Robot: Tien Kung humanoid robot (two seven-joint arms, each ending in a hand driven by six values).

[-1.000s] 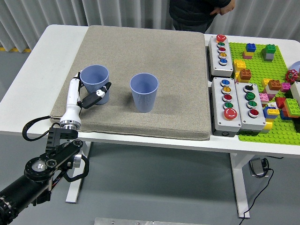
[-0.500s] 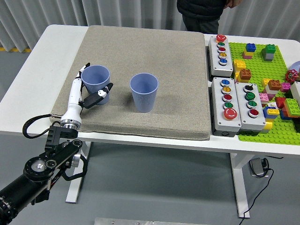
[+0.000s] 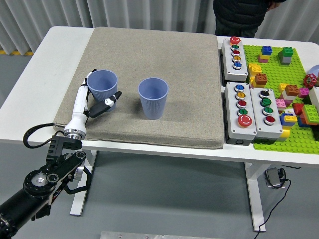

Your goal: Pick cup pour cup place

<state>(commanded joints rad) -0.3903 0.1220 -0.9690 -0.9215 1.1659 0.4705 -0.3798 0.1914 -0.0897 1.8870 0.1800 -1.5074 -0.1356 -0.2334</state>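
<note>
Two blue ribbed cups stand upright on the grey mat (image 3: 164,55): the left cup (image 3: 102,84) and the right cup (image 3: 153,97), about a cup's width apart. My left hand (image 3: 97,97), white with black tips, reaches in from the lower left and is curled around the left cup. Its thumb (image 3: 107,103) lies along the cup's near side and its fingers (image 3: 88,77) wrap the far left side. The cup's base is hidden behind the hand. Both cups look empty inside. My right hand is out of view.
Three grey button boxes (image 3: 241,110) stand just right of the mat. A green baseplate (image 3: 279,64) with several loose bricks lies at the far right. A person in dark clothes (image 3: 239,12) stands at the far edge, hands off the table.
My left hand has begun to open around the left cup. The cup has shifted slightly right. The person has stepped to the right.
</note>
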